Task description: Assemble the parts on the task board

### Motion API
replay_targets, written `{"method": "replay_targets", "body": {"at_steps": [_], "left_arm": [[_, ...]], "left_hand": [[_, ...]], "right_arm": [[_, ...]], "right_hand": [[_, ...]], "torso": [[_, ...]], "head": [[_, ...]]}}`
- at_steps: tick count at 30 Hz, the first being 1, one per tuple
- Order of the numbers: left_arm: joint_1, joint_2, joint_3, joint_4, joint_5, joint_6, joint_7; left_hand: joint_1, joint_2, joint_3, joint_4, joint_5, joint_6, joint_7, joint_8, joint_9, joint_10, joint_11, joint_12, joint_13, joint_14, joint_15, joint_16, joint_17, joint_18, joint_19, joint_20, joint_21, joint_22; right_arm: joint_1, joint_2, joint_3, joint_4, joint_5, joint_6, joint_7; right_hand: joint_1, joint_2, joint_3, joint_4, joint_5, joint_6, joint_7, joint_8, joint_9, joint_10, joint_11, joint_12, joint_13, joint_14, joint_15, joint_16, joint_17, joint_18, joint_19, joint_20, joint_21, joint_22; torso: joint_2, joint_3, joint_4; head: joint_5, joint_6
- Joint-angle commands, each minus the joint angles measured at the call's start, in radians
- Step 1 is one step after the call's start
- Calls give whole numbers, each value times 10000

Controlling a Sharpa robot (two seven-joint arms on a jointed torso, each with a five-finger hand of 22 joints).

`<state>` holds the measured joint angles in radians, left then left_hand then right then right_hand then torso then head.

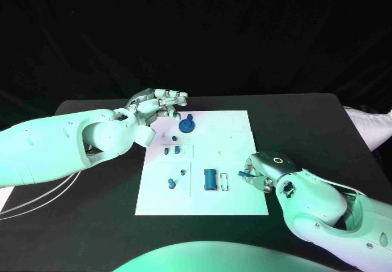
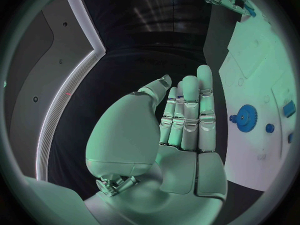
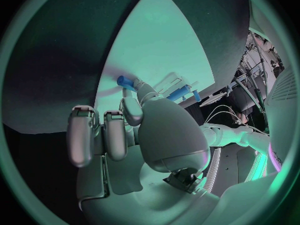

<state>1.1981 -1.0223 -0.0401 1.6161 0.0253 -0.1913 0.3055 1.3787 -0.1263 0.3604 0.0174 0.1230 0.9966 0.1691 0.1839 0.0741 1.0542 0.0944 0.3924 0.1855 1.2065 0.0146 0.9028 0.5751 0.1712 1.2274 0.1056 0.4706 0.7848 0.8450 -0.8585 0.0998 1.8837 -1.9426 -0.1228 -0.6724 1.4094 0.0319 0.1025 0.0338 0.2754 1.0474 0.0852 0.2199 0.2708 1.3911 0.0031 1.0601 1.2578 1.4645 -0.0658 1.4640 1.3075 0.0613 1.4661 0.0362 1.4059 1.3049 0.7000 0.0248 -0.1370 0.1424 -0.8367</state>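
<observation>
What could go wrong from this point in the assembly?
The right robot hand pinches a small blue part at its fingertips over the board's right edge; so light a pinch could let it slip or twist. The left robot hand hovers beside the blue gear and could nudge it if it drifts toward the board.

place: a robotics lab or test cell
backdrop: black curtain behind a black bench
work surface: white task board laid out under two white robot arms
room: grey wall panels with a lit strip
</observation>
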Motion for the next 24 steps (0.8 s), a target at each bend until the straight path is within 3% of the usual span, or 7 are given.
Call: {"method": "replay_targets", "body": {"at_steps": [1,7,16,21,24], "left_arm": [[3,17,5,19,-84,182,50],[3,23,5,26,-87,195,54],[3,26,5,51,-88,212,57],[3,28,5,67,-88,227,54],[3,31,5,70,-88,229,55]], "left_hand": [[-24,105,-71,-1,31,-63,20,55,-5,-93,6,59,12,-68,-21,43,-11,99,-10,49,-66,-17],[-22,117,-73,-2,33,-66,19,66,-5,-105,6,75,13,-73,-20,48,-16,99,-9,51,-74,-20],[-16,125,-70,-5,35,-66,17,70,-4,-108,4,81,14,-75,-20,50,-18,99,-8,51,-76,-21],[-16,125,-70,-5,35,-66,17,70,-4,-108,4,81,14,-75,-20,50,-18,99,-8,51,-76,-21],[-16,125,-70,-5,35,-66,17,70,-4,-108,4,81,14,-75,-20,50,-18,99,-8,51,-76,-21]], "right_arm": [[-184,-102,-139,-65,701,-390,-466],[-121,-246,-6,330,1462,-1717,-232],[-44,-250,77,709,2734,-2922,24],[-31,-199,84,719,3664,-3172,106],[-24,-128,85,702,4049,-2985,95]], "right_hand": [[-241,-190,466,-21,219,119,-32,7,46,50,-63,95,82,782,-56,59,1273,-58,91,-33,44,25],[-739,-412,1053,116,339,195,-51,-10,41,137,-72,176,134,792,-69,81,1310,-63,112,-48,68,68],[-1252,-655,1475,307,518,250,-80,4,70,217,-85,238,180,800,-86,97,1338,-66,124,-65,77,86],[-1419,-690,1563,397,539,255,-81,5,80,237,-84,254,194,802,-86,103,1348,-68,130,-68,83,96],[-1491,-725,1576,430,567,252,-78,4,83,241,-82,257,198,803,-84,104,1349,-68,130,-68,82,96]], "torso": [[-4,-4,-5],[5,0,1],[16,10,0],[5,-6,1],[15,2,-1]], "head": [[2,28],[-9,58],[-4,82],[-15,74],[-11,60]]}}
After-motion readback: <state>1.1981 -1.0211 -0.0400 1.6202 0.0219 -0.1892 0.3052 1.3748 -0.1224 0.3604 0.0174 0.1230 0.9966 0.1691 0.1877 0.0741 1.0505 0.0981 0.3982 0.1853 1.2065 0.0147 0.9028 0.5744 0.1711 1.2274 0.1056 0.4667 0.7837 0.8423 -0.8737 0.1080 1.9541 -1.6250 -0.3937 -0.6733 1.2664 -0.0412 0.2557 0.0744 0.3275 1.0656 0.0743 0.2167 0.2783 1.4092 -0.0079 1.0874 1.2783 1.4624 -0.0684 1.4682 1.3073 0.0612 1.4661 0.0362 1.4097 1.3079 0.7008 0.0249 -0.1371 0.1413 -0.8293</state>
